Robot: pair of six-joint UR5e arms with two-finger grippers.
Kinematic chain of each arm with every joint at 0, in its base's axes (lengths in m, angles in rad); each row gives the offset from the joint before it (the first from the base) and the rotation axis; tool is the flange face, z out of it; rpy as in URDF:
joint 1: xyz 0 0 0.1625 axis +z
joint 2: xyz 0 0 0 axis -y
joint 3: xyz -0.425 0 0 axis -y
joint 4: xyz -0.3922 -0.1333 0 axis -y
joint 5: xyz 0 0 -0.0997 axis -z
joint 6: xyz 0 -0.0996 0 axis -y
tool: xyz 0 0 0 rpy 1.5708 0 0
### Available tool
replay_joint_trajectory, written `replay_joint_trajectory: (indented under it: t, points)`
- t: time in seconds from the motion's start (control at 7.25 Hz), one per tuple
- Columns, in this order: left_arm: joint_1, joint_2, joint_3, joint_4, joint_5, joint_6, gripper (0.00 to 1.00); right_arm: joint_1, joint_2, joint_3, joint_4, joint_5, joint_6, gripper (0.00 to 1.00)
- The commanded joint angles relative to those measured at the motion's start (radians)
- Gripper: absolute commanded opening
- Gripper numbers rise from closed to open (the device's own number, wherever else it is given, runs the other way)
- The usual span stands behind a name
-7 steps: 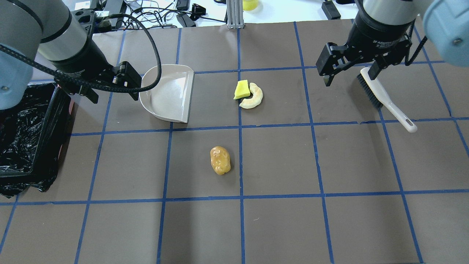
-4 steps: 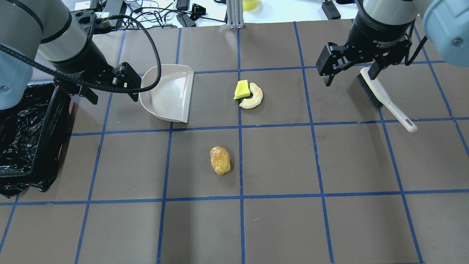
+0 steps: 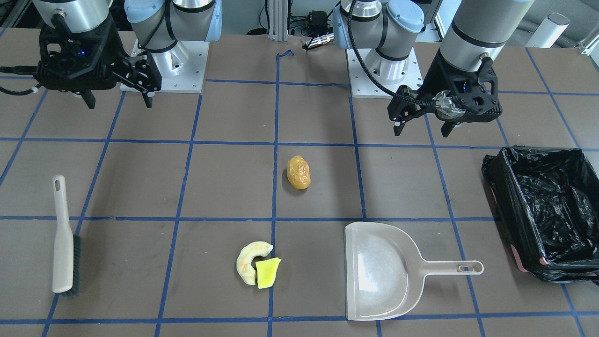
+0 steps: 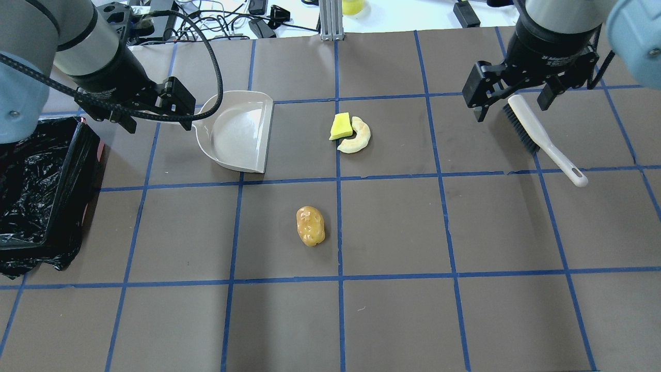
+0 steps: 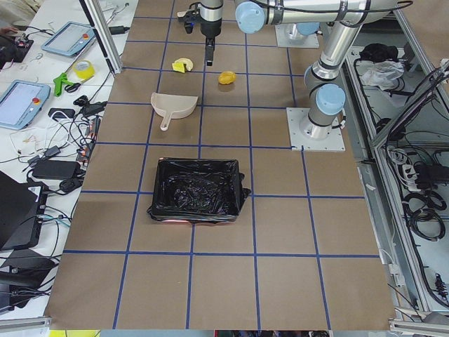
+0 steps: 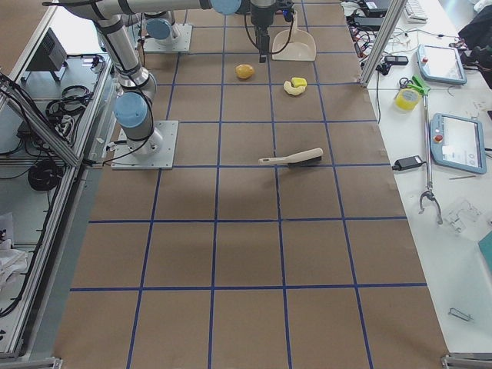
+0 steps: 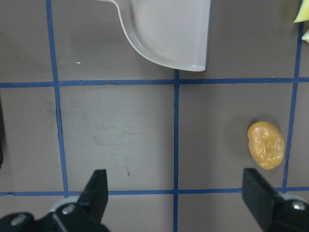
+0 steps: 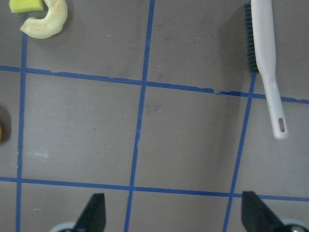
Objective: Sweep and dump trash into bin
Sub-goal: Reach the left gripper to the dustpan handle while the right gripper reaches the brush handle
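In the overhead view, the handle of the dustpan (image 4: 237, 132) is hidden behind the left gripper (image 4: 157, 123) at upper left, and the bin (image 4: 77, 170) runs off the left edge. The left wrist view cuts the dustpan at the top edge. It shows only a sliver of the sponge (image 7: 303, 12) in the upper right corner and crops both fingers at the bottom. The right wrist view crops the head of the brush (image 8: 265, 58) and the sponge at the top. It leaves a thin slice of the potato-like lump (image 8: 1, 130) at the left edge. The fingers of the right gripper (image 8: 171, 195) run off the bottom. In both side views the lump and sponge are too small to show detail.
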Motion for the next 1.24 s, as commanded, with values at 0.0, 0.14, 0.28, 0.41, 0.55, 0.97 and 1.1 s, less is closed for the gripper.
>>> replay_joint_trajectory:
  t: [0.0, 0.14, 0.28, 0.41, 0.55, 0.97, 1.1]
  points:
    - [0.002, -0.002, 0.007, 0.022, 0.004, -0.123, 1.0, -0.119, 0.003, 0.042, -0.01, -0.019, -0.23, 1.0]
    - [0.002, -0.002, -0.006, 0.03, 0.03, -0.365, 1.0, -0.192, 0.004, 0.082, -0.016, -0.01, -0.336, 1.0]
    - [0.003, -0.024, -0.013, 0.043, 0.117, -0.462, 1.0, -0.246, 0.006, 0.122, -0.045, 0.013, -0.395, 1.0]
    - [0.003, -0.031, -0.013, 0.135, 0.127, -0.613, 1.0, -0.27, 0.02, 0.146, -0.098, 0.016, -0.468, 1.0]
    - [0.002, -0.028, -0.013, 0.152, 0.124, -0.713, 1.0, -0.305, 0.04, 0.169, -0.122, 0.018, -0.521, 1.0]
    - [0.006, -0.08, -0.013, 0.202, 0.127, -0.946, 1.0, -0.421, 0.107, 0.263, -0.314, 0.015, -0.708, 1.0]
    - [0.006, -0.127, -0.01, 0.258, 0.13, -1.02, 1.0, -0.422, 0.165, 0.265, -0.392, 0.013, -0.727, 1.0]
